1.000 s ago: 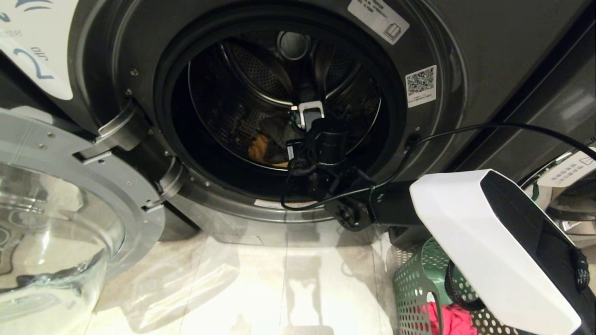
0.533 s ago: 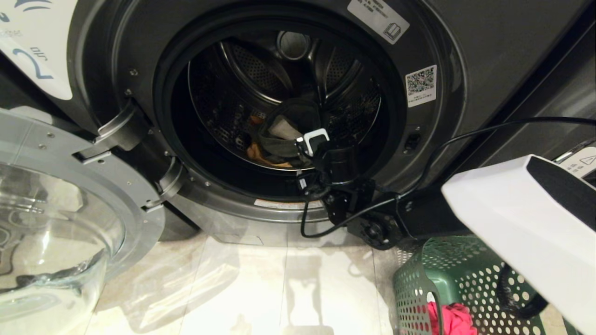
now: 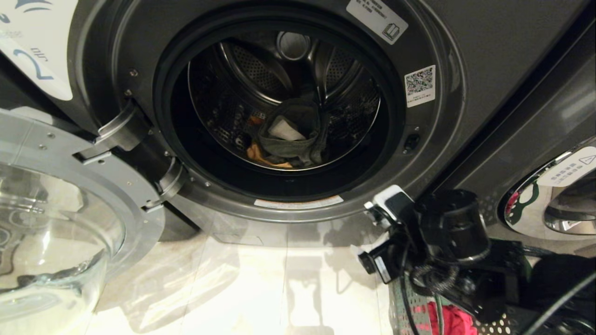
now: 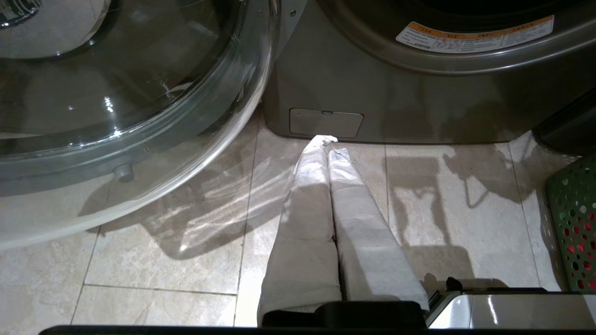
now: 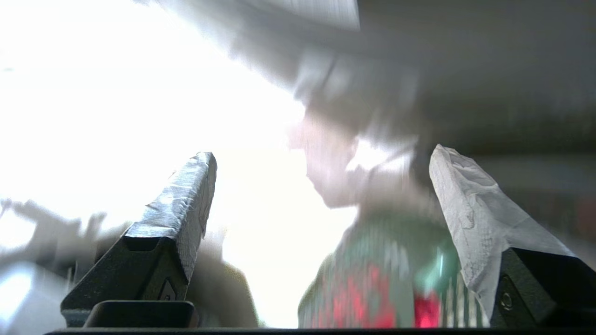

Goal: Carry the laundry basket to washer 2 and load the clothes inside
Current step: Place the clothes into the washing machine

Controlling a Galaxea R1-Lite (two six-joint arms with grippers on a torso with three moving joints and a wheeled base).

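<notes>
Right gripper sits lower right of the frame, fingers spread wide, empty, just left of the basket; pink garment inside it.

The black right gripper hangs low at the head view's lower right — its tape-wrapped fingers spread wide, nothing between them. The left gripper points forward, cloth-wrapped fingers pressed together.

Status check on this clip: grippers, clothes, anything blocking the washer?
Right gripper open, empty, just left of green perforated basket. Left gripper shut, well above floor. Grey garment and mustard garment in washer 2 drum; pink-red garment in basket. Doorway unobstructed.
</notes>
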